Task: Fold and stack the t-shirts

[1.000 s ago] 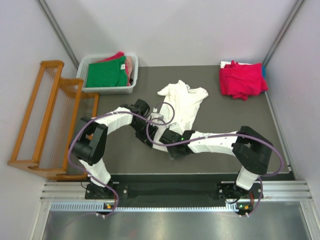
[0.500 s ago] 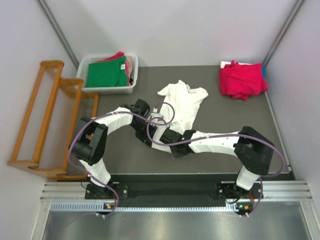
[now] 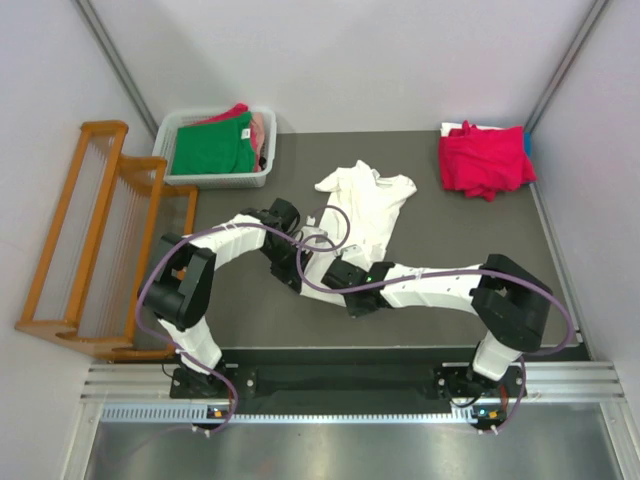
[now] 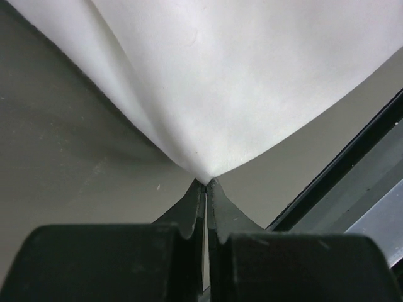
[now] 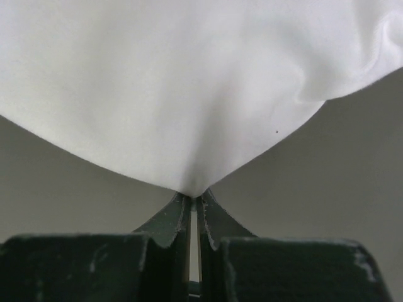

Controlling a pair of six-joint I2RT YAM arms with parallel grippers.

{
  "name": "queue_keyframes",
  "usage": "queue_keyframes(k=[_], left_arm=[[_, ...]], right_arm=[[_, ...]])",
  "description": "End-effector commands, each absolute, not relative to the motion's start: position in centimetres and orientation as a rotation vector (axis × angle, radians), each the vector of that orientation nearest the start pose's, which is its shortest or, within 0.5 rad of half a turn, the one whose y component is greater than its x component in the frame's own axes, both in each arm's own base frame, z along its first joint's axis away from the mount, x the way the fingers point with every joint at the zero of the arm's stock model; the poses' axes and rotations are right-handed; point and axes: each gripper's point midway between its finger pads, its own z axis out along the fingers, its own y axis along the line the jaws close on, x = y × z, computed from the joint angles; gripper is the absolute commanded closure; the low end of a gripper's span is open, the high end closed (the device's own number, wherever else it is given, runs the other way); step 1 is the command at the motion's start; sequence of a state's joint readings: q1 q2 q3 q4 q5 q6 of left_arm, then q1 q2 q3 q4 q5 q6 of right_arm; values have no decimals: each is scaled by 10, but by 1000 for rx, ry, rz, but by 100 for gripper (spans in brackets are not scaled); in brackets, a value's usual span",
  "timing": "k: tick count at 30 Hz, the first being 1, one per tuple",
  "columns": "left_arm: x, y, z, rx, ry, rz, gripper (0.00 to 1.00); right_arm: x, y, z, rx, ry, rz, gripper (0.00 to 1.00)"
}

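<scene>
A crumpled white cotton t-shirt (image 3: 368,203) lay in the middle of the dark grey table (image 3: 480,240). The left gripper (image 4: 206,184) had its black fingers pressed together on a pinch of the shirt's near edge. The right gripper (image 5: 192,197) pinched that edge just beside it (both low over the table). A pile of red t-shirts (image 3: 485,158) sat in the far right corner.

white t-shirt (image 3: 365,205) near hem hidden by left arm (image 3: 232,236), right arm (image 3: 430,285) | cropped in wrist views
</scene>
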State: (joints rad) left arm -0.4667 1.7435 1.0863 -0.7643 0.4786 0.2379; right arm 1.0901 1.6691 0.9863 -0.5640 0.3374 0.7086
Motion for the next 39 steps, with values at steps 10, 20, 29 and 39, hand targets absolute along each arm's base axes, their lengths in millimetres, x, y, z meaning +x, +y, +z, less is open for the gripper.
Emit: queue_keyframes(k=[10, 20, 29, 39], left_arm=[[169, -170, 111, 1323, 2656, -834, 100], [171, -167, 153, 1378, 2538, -801, 100], [229, -190, 158, 1328, 2465, -721, 100], [345, -216, 164, 1214, 2439, -576, 100]], right_arm=[[110, 257, 61, -459, 2678, 155, 100], [98, 239, 105, -383, 2605, 128, 100], [182, 227, 161, -252, 2429, 20, 100], [249, 215, 168, -173, 2378, -18, 100]])
